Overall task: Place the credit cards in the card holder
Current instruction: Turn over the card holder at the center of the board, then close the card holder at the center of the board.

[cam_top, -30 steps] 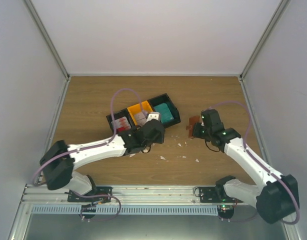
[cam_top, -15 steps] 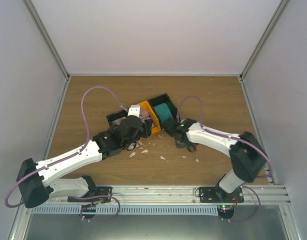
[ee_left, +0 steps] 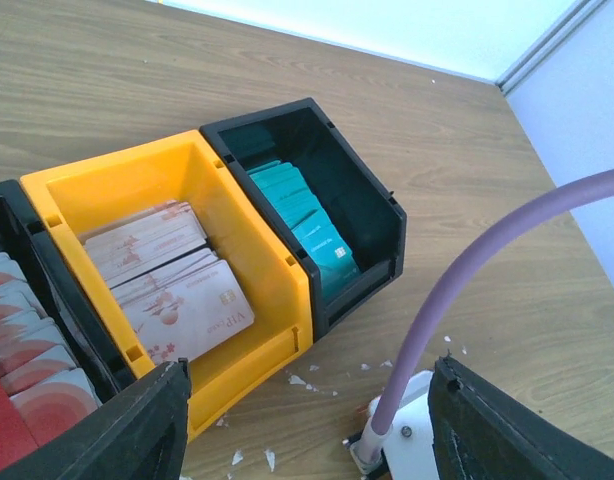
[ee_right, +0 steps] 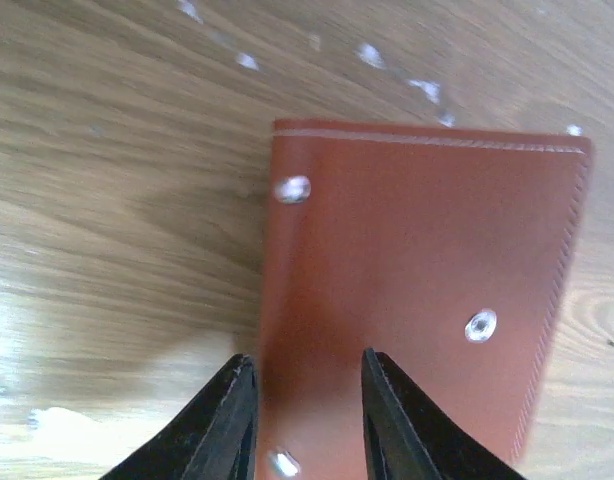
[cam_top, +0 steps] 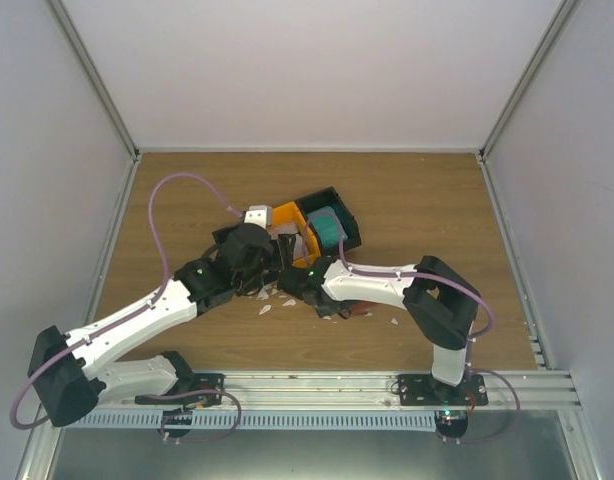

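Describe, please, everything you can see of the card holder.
The card holder is a flat, reddish-brown, leather-looking rectangle with pale stitching along two edges and three round metal snaps showing. It lies face-on over the wooden table, among small white scraps. The right end effector hangs over one edge, fingers apart; contact cannot be told.

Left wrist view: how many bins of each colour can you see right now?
Black: 2, the teal-card bin and the red-card bin
Orange: 1, the orange bin with white-pinkish cards
Total: 3 bins
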Motion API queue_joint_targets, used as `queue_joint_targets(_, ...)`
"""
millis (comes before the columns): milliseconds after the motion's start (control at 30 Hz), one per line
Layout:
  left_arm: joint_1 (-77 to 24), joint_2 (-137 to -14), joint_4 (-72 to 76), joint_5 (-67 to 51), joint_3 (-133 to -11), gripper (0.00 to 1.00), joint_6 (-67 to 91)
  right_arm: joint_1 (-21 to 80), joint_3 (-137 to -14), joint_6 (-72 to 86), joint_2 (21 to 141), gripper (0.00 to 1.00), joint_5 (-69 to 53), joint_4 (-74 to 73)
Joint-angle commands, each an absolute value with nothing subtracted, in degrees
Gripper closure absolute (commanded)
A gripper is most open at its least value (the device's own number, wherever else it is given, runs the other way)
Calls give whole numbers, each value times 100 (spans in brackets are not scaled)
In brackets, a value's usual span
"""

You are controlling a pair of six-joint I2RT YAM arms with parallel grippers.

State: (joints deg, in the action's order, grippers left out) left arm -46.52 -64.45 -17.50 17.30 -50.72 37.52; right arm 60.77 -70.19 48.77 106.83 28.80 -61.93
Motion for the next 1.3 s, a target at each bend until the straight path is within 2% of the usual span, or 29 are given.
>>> queue_joint_targets(0, -4451, -6346, -1655, 1465, -5021, 34, 3799, 6128, -7048, 4474, 10452, 65, 2308, -5318)
queue_joint_targets(100, -4335, -6352, -1658, 1316, -4979, 33, 3818, 6103, -6762, 4272, 10098, 57, 1834, -4715)
queue_joint_targets(200, -4260, -6384, -1575, 1042, -4892, 32, 3821, 6015, -6521, 4172, 9609, 53, 1573, -4237)
queue_joint_targets(400, -4246, -6626, -895, -272, -4473, 33, 3758, 5483, -5757, 4410, 8171, 54, 1815, -3733)
queue_joint_targets(500, -4349, -6869, -385, -963, -4247, 35, 3725, 4802, -5222, 4524, 7591, 56, 1832, -3727)
queue_joint_targets(600, -4643, -7150, -45, -1030, -4134, 34, 3761, 4101, -4579, 4352, 7188, 59, 1566, -3517)
queue_joint_targets(767, -4965, -7766, 390, -1002, -4012, 34, 4042, 3418, -4053, 3850, 7082, 77, 1019, -3211)
queue_joint_targets(867, -5053, -8206, 622, -1137, -3986, 34, 4209, 3413, -4033, 3611, 7321, 79, 855, -3135)
queue_joint_targets(1100, -5141, -8909, 813, -1228, -4156, 35, 4333, 3944, -4072, 3435, 7594, 73, 518, -2841)
queue_joint_targets(1267, -5162, -9288, 477, -848, -4350, 38, 4170, 4112, -3982, 3344, 7560, 68, 34, -2497)
